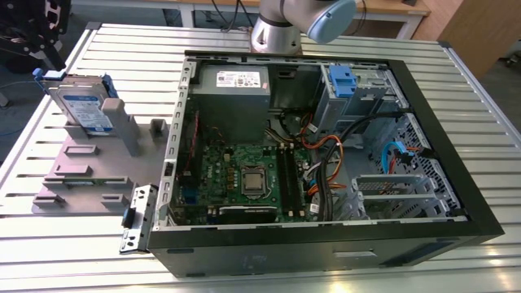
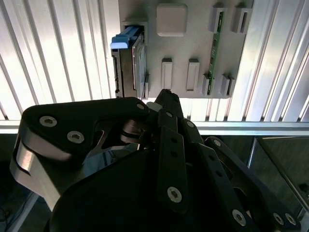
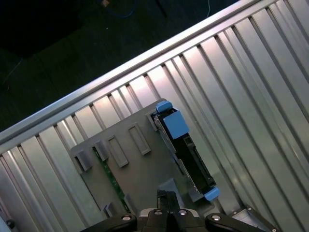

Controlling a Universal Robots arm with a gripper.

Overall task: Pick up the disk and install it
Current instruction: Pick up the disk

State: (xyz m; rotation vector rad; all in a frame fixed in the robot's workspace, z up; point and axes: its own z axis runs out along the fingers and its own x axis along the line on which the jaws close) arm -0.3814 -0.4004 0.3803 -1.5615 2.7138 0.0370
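Blue-framed, the disk (image 3: 189,155) stands on edge in the grey holder (image 3: 140,171), long axis running away from the closed, empty gripper (image 3: 166,195) above.

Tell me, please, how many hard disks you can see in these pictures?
1. The disk stands on edge in the grey holder, at the exterior view's left of the open computer case. More may be hidden inside the case.

The exterior view's edge cuts off the arm (image 1: 277,33); a grey holder (image 1: 122,128) hides the lower part of the disk (image 1: 82,105)
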